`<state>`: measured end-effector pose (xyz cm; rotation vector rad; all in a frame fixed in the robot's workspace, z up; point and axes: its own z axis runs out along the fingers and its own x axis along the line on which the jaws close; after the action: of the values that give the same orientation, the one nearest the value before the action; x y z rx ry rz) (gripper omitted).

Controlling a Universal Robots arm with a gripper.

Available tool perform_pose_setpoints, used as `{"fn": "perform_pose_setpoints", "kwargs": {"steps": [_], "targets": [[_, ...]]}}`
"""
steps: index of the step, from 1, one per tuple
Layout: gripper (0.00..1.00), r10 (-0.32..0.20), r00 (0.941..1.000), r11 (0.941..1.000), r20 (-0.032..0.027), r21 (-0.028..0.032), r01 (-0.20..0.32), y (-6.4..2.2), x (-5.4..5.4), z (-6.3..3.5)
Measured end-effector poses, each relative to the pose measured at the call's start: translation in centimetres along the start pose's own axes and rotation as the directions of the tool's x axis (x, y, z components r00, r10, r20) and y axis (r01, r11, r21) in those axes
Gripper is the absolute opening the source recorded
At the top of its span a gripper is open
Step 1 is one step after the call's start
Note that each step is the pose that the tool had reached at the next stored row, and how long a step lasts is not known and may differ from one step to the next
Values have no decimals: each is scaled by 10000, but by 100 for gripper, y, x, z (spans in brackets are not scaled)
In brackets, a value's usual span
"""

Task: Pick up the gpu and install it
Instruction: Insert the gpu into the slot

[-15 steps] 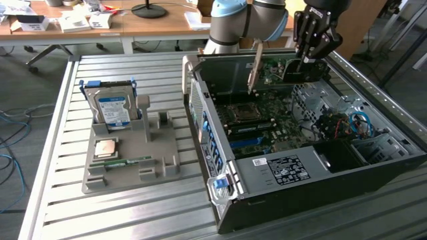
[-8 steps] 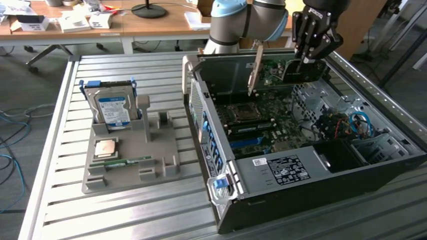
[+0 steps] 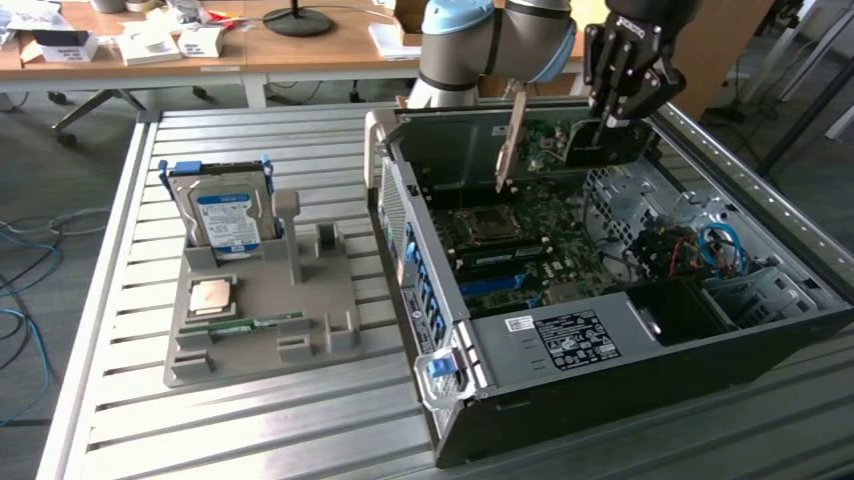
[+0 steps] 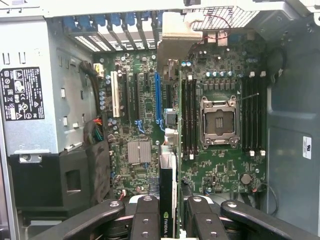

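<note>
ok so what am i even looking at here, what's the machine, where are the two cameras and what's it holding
It is a single robot arm with a black gripper on its end, working over an open computer case. One picture comes from a camera standing off the arm. The other comes from a camera on the arm's wrist, looking into the case at the motherboard. The gripper is closed on the gpu, a green card with a silver bracket, held on edge over the motherboard. Beside the case, on the metal table, a grey holder carries a hard drive, a processor chip and a memory stick.
</note>
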<state>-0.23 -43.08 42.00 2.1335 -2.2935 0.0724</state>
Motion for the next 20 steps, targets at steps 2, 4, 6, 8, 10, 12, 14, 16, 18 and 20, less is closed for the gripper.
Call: {"fn": "perform_pose_setpoints", "kwargs": {"steps": [2,4,6,8,10,12,14,16,18,20], "targets": [[26,0,10000,10000,-3,-1,0,0,0,15],[26,0,10000,10000,-2,0,0,1,-1,33],[26,-1,10000,10000,-3,-1,1,1,-2,51],[26,0,10000,10000,-3,-1,0,2,-3,68],[26,0,10000,10000,-4,-1,0,2,-3,82],[26,0,10000,10000,-3,-1,0,3,-4,97],[26,2,10000,10000,-4,-1,-2,7,-4,108],[26,1,10000,10000,-4,-1,-1,10,-4,114],[26,-1,10000,10000,-3,-1,1,11,-4,120],[26,11,10000,10000,-5,-2,-11,17,-4,129]]}}
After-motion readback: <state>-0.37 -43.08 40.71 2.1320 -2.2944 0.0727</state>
